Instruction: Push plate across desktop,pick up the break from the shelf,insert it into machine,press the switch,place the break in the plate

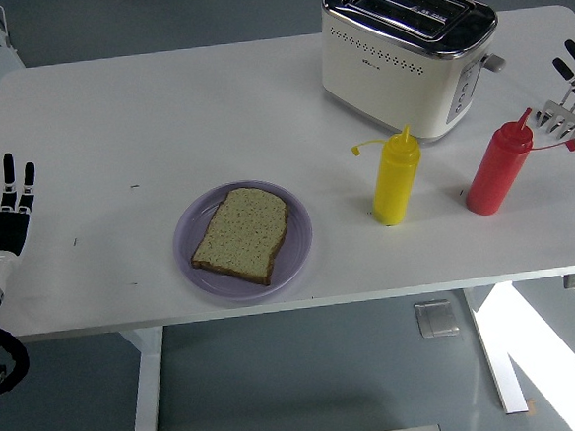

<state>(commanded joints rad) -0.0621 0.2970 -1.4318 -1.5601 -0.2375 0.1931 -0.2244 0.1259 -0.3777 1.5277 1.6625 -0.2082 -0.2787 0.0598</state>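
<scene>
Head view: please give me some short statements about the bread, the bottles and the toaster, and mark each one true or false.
1. The bread lies on the plate. True.
2. The toaster holds a slice. False: its slots look empty.
3. The yellow bottle stands left of the red bottle. True.
4. The left hand grasps the plate. False: it rests at the table's left edge, fingers spread, apart from the plate.
</scene>
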